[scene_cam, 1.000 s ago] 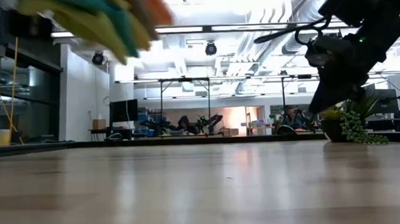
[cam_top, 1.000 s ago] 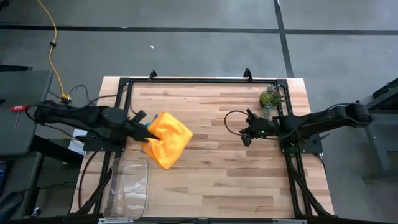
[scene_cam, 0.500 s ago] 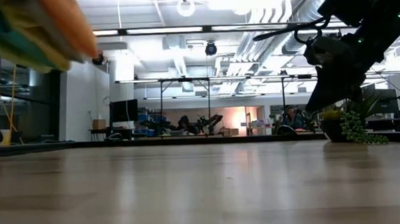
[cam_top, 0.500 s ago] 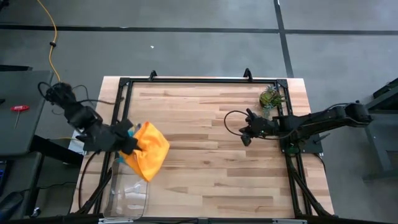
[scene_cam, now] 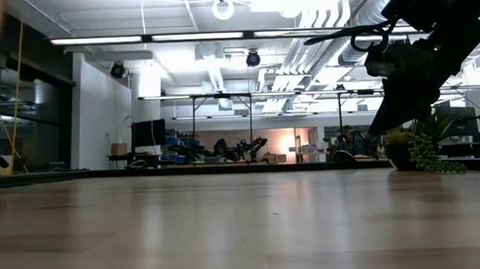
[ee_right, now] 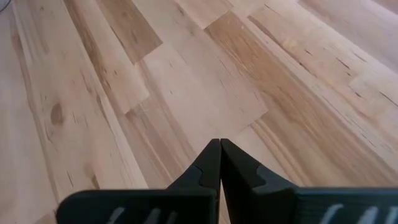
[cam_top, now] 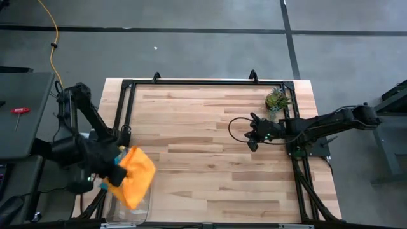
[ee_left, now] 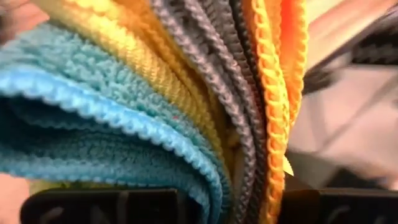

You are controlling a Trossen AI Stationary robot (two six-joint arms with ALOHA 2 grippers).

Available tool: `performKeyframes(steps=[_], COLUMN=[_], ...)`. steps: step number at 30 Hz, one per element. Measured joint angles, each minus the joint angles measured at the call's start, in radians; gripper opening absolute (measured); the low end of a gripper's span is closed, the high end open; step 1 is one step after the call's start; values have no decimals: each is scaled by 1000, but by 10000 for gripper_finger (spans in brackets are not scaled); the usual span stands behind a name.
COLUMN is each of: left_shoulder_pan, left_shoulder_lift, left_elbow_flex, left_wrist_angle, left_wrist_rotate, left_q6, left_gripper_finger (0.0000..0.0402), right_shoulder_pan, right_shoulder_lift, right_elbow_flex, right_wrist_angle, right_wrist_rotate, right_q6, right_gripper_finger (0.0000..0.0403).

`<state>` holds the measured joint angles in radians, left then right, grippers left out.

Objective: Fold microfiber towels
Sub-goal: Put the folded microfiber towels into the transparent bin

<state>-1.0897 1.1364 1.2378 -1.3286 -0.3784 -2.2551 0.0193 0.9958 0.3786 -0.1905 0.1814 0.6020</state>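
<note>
Left wrist view fills almost wholly with a bundle of microfiber towels [ee_left: 186, 93] pinched between the left gripper [ee_left: 205, 208] fingers [ee_left: 106, 208], which are clamped on the stacked folded edges. At least 4 layers show side by side: teal, yellow, grey and orange, each with a looped, fuzzy weave and a stitched border. A lime green layer cannot be made out for certain.

From the high view, the left gripper [cam_top: 109, 179] hangs at about 8 o'clock of the table [cam_top: 210, 127], over the near left corner, with the towels [cam_top: 133, 178] drooping from it as an orange-wrapped bunch. The bunch hangs above the clear plastic tray [cam_top: 137, 213] that lies at that corner; whether it touches the tray cannot be told. The left arm is folded back on itself beside the table's left edge, elbow raised.

By judgement, the towels are light, soft and limp, with a grippy nap; they sag and bunch rather than hold shape. A single layer would best be taken by a corner or hemmed edge, where the stitching gives some firmness.

The right gripper [ee_right: 219, 163] has its 2 fingers pressed together, holding nothing, over bare wood. Its arm reaches in from 3 o'clock, low and stretched out, near the small plant [cam_top: 276, 99].
</note>
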Motion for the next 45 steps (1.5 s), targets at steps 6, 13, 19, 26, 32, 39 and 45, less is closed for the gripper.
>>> performKeyframes(steps=[6,13,19,26,32,39,45], left_shoulder_pan=[-33,-46,-73,-71,-69,-16,77], left_shoulder_lift=[86,132,149,257,339,380,483], left_elbow_flex=[56,96,70,33,139,211,207], left_wrist_angle=[-92,-141,-93,-54,-174,-243,-243], left_wrist_rotate=[147,198,120,193,314,337,395], left_q6=[-10,63,67,8,-5,-2,139], left_gripper_finger=[45,45,45,45,45,45,45], right_shoulder_pan=[0,0,0,0,-8,-33,-52], right_shoulder_lift=[0,0,1,1,1,1,1], right_elbow_flex=[0,0,0,0,0,0,0], right_wrist_angle=[0,3,18,42,42,45,46], right_wrist_rotate=[-2,-32,51,52,52,51,33], right_q6=[3,72,143,168,148,72,38], right_gripper_finger=[0,0,0,0,0,0,0])
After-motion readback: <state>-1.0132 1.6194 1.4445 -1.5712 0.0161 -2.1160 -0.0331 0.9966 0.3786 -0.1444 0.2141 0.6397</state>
